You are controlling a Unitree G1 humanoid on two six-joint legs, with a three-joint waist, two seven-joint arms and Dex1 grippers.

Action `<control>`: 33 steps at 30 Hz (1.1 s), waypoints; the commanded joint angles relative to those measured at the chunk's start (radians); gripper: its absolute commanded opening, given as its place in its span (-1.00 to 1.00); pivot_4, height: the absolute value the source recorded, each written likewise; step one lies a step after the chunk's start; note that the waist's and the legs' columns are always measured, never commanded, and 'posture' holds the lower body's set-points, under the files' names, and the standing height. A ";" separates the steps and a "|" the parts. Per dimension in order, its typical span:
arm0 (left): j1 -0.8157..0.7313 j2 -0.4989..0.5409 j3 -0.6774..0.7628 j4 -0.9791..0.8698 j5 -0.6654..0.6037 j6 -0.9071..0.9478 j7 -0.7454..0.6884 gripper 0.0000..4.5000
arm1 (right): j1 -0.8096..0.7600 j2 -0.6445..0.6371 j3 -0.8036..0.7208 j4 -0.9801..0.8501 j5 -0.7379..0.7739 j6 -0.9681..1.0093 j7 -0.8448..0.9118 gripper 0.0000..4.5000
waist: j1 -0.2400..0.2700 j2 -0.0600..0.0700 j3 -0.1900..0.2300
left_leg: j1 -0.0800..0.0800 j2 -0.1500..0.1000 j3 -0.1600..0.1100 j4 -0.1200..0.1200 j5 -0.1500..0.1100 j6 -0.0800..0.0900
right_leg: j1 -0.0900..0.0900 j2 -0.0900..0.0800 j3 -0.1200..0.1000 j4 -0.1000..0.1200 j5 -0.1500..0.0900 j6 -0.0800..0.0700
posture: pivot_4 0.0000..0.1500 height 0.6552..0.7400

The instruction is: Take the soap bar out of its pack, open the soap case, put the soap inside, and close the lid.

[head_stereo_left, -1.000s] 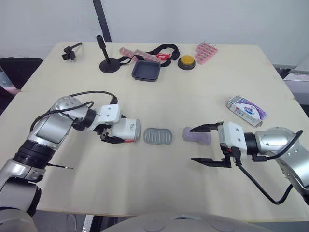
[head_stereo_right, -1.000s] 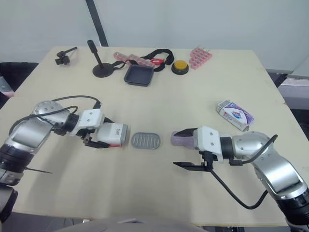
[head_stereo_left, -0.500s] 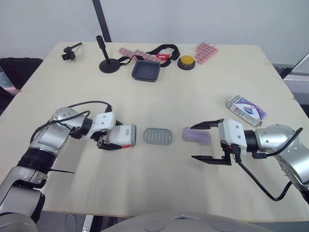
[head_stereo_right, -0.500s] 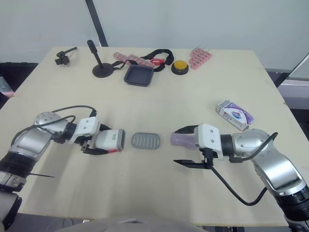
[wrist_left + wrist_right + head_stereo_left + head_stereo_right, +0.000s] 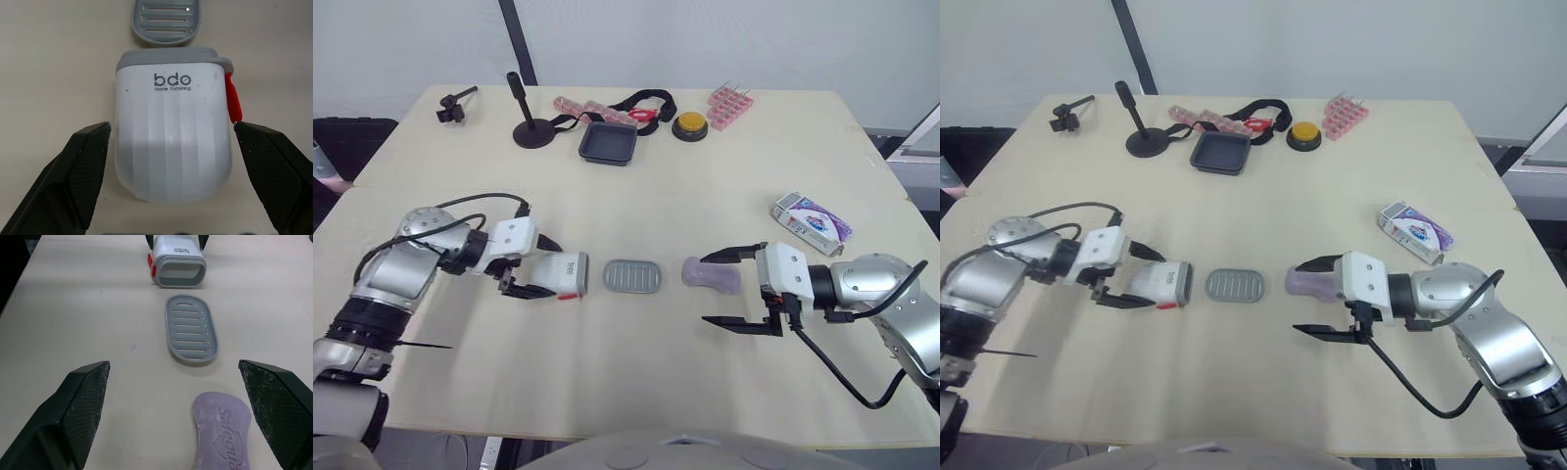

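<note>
The white soap case (image 5: 558, 273) with a red latch lies on its side, its open grey-rimmed end facing the grey slotted inner tray (image 5: 632, 276) lying flat beside it. My left gripper (image 5: 540, 269) is open, one finger on each side of the case (image 5: 172, 142) with a narrow gap at both sides. The purple soap bar (image 5: 712, 275) lies bare on the table to the right of the tray. My right gripper (image 5: 704, 290) is open and wide, its upper finger just over the soap (image 5: 222, 435). The soap pack (image 5: 813, 222) lies further right.
Along the table's far edge stand a black dish (image 5: 609, 142), a yellow button (image 5: 691, 125), a pink rack (image 5: 731, 107), a black post on a round base (image 5: 534, 127), a pink strip with a black strap (image 5: 636, 103) and a small black clamp (image 5: 455, 103).
My left arm has drawn back to the left, and the white case has slid a little left, away from the grey tray. The right gripper, soap and pack stay put.
</note>
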 commanded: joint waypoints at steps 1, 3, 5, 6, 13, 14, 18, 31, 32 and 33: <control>0.008 0.046 0.055 -0.064 -0.021 0.029 0.008 0.91 | -0.017 -0.005 -0.013 -0.008 0.002 -0.021 0.008 1.00 | 0.000 0.000 0.000 | 0.000 0.000 0.000 0.000 0.000 0.000 | 0.000 0.000 0.000 0.000 0.000 0.000 | 1.00 1.00; 0.004 0.048 0.088 -0.104 -0.061 0.072 0.027 0.91 | -0.025 -0.005 -0.015 0.008 -0.012 -0.033 0.008 1.00 | 0.001 0.000 0.000 | 0.000 0.000 0.000 0.000 0.000 0.000 | 0.000 0.000 0.000 0.000 0.000 0.000 | 1.00 1.00; 0.001 0.029 0.122 -0.149 -0.112 0.128 0.061 0.91 | -0.036 -0.002 -0.020 0.021 -0.021 -0.034 -0.003 1.00 | 0.001 0.000 0.000 | 0.000 0.000 0.000 0.000 0.000 0.000 | 0.000 0.000 0.000 0.000 0.000 0.000 | 1.00 1.00; 0.001 -0.030 0.159 -0.174 -0.171 0.124 0.104 0.91 | -0.048 0.007 -0.026 0.029 -0.023 -0.032 -0.020 1.00 | 0.001 0.000 0.000 | 0.000 0.000 0.000 0.000 0.000 0.000 | 0.000 0.000 0.000 0.000 0.000 0.000 | 1.00 1.00; 0.141 -0.109 0.191 -0.290 -0.234 0.123 0.154 0.91 | -0.087 -0.027 -0.034 -0.019 0.010 0.085 -0.052 1.00 | -0.010 0.001 -0.001 | 0.000 0.001 0.000 -0.001 0.000 0.000 | 0.000 0.002 0.001 -0.001 0.000 0.000 | 1.00 1.00; 0.149 -0.106 0.189 -0.292 -0.235 0.125 0.150 0.91 | -0.091 -0.035 -0.036 -0.024 0.020 0.107 -0.049 1.00 | -0.010 0.001 -0.001 | 0.000 0.001 0.000 -0.001 0.000 -0.001 | 0.000 0.003 0.001 -0.002 0.000 0.000 | 1.00 1.00; 0.180 -0.091 0.200 -0.277 -0.268 0.127 0.110 0.91 | -0.156 -0.071 -0.037 -0.066 0.057 0.218 -0.053 1.00 | -0.007 0.001 0.000 | 0.000 0.001 0.000 -0.001 0.000 -0.001 | 0.000 0.001 0.000 -0.001 0.000 0.000 | 1.00 1.00; 0.175 -0.110 0.190 -0.278 -0.273 0.096 0.110 0.91 | -0.300 -0.100 0.226 -0.064 -0.154 0.442 -0.147 1.00 | -0.003 0.001 -0.001 | 0.001 0.000 0.000 -0.002 0.001 -0.002 | 0.001 0.001 0.000 -0.001 0.000 0.000 | 1.00 1.00; 0.176 -0.111 0.190 -0.279 -0.272 0.095 0.114 0.91 | -0.308 -0.093 0.239 -0.057 -0.167 0.449 -0.153 1.00 | -0.004 0.001 -0.001 | 0.001 0.000 0.000 -0.002 0.001 -0.002 | 0.001 0.001 0.000 -0.001 0.000 0.000 | 1.00 1.00; 0.179 -0.113 0.191 -0.280 -0.272 0.096 0.119 0.91 | -0.319 -0.084 0.255 -0.046 -0.186 0.454 -0.163 1.00 | -0.004 0.001 -0.001 | 0.002 0.000 0.000 -0.002 0.001 -0.003 | 0.001 0.001 0.000 -0.001 0.000 0.000 | 1.00 1.00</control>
